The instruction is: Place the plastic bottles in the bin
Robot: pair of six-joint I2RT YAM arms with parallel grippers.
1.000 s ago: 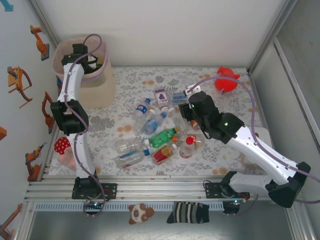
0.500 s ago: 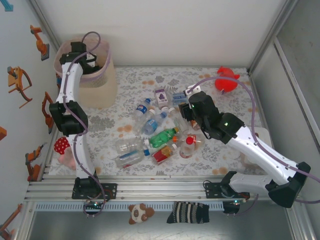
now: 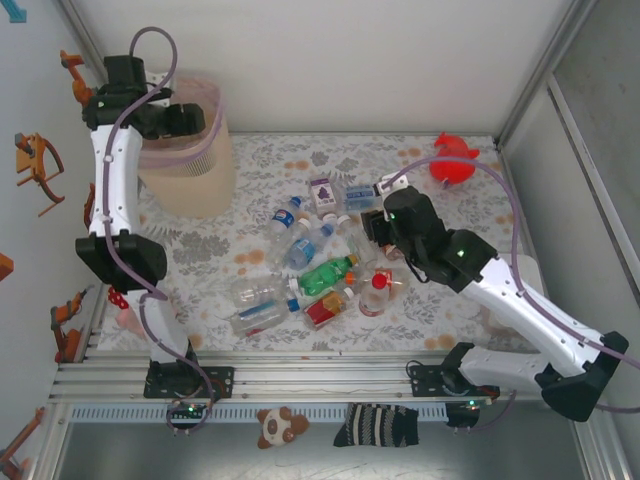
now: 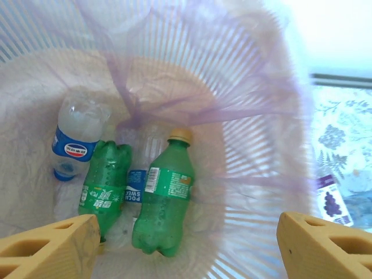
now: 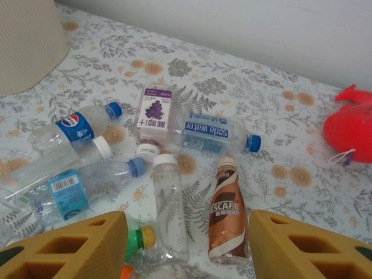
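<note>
Left wrist: left hand [image 4: 186, 226] spread above bin [image 4: 261, 145].

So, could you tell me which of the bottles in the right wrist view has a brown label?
The coffee bottle with the cream cap, lying just right of the unlabelled clear bottle; its neighbours are clear, with blue labels or none.

light: bright, even | shadows: soft | left wrist: washed-out upper right, slight blur
</note>
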